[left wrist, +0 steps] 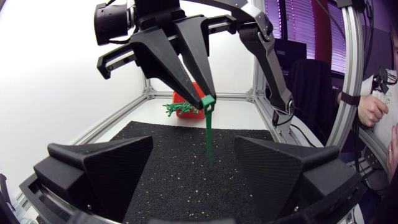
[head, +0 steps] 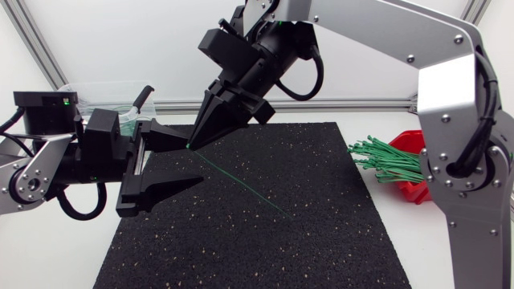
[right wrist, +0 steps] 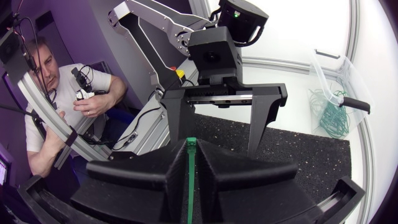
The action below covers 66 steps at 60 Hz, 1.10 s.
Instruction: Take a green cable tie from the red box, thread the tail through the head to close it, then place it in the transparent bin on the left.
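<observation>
black mat (head: 281, 241): right gripper (head: 191, 144) clamps green cable tie (left wrist: 208, 134), left gripper (head: 193, 163) gapes empty; red box (head: 408, 144) and bin (right wrist: 326, 68) hold ties (head: 385, 159).

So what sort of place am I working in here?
Looks like a robotics lab bench, probably a test cell: a black mat on a white table, a red box stuffed with green ties, and a clear bin holding more ties.

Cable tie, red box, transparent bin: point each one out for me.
cable tie (left wrist: 208, 134): left wrist view, middle of its hanging strap.
red box (head: 407, 142): head view, red wall behind the tie bundle.
transparent bin (right wrist: 323, 74): right wrist view, its clear side wall.
</observation>
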Tool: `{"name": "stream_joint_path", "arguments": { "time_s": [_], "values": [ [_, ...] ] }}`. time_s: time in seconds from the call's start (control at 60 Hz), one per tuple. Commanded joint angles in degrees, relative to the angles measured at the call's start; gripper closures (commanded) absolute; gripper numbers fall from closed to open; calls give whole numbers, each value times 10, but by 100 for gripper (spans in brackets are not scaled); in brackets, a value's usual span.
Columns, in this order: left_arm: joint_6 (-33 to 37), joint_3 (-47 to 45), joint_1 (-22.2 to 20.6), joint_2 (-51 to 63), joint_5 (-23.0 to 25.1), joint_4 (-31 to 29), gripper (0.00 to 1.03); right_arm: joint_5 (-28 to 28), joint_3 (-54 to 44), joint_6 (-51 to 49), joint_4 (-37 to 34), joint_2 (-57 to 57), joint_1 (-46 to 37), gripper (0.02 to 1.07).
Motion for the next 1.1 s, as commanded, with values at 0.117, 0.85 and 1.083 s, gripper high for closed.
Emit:
{"name": "stream_joint_path", "arguments": {
  "time_s": [0.117, 0.85, 1.083],
  "values": [
    [-3, -23, -18, -3, 16, 13, 12, -25, -70, -51, -16, -33, -5, 93],
    [-91, -24, -74, -70, 68, 13, 15, -105, -215, -86, -24, -136, 15, 93],
    [-138, -11, -77, -87, 93, 26, 17, -119, -215, -113, -47, -136, 11, 93]
  ]
}}
